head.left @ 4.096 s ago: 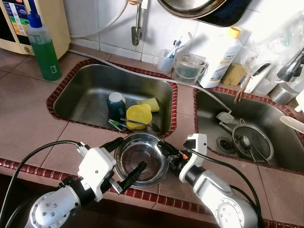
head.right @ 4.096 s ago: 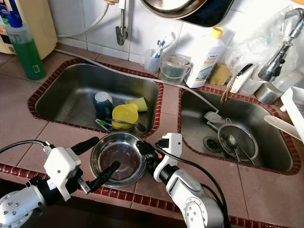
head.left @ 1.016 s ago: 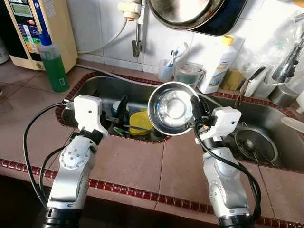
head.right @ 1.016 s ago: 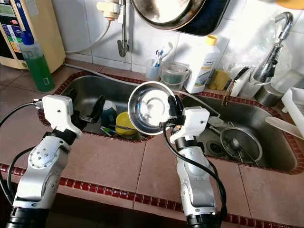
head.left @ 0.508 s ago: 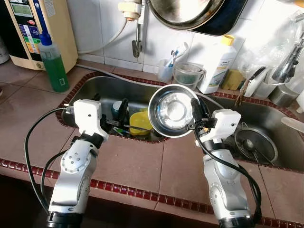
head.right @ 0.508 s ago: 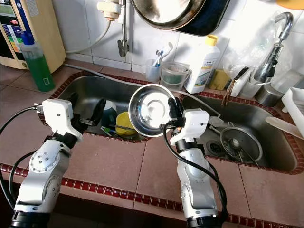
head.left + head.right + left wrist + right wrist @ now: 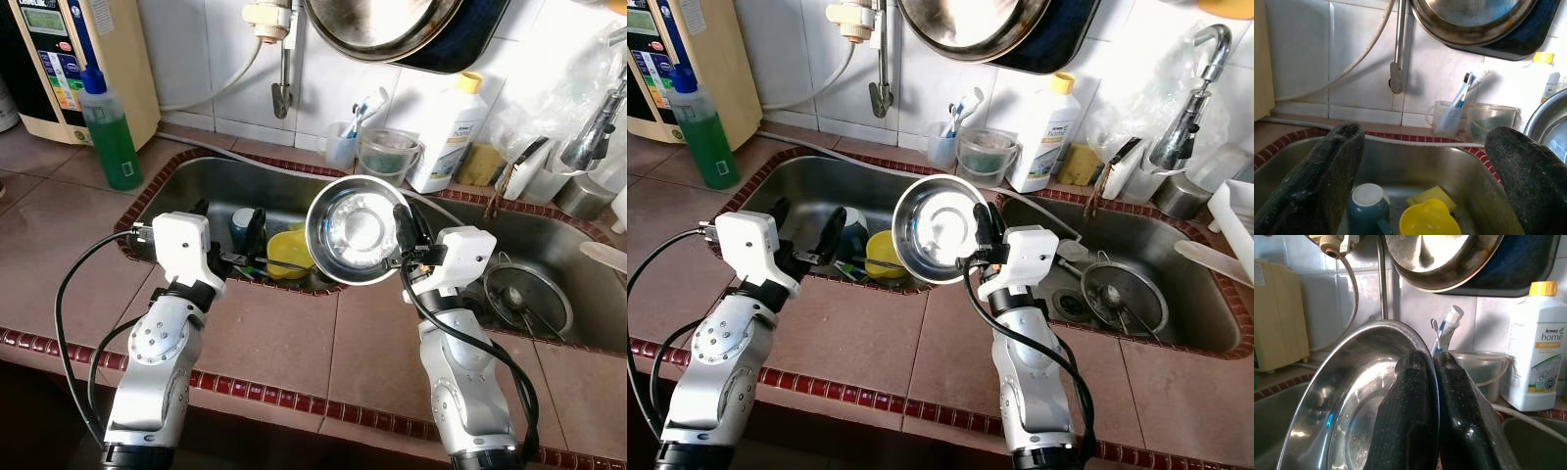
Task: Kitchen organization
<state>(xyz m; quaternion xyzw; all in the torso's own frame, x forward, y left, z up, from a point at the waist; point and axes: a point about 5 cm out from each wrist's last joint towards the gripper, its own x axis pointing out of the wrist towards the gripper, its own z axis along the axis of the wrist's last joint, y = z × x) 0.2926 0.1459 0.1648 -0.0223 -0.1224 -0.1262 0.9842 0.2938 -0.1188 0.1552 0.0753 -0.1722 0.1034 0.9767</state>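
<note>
Held steel bowl (image 7: 355, 228) by its rim in the clamped right gripper (image 7: 405, 235), tilted, above the divider between sinks. Left gripper (image 7: 227, 235) spread wide, empty, at 9 o'clock. Placement judged outstanding; yellow cup (image 7: 286, 253) remained in left sink (image 7: 186, 186).

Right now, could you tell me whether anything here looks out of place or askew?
The steel bowl is tipped on edge, pinched by its rim in the right claw above the divider between the sinks. A hose lies across the left sink.
</note>
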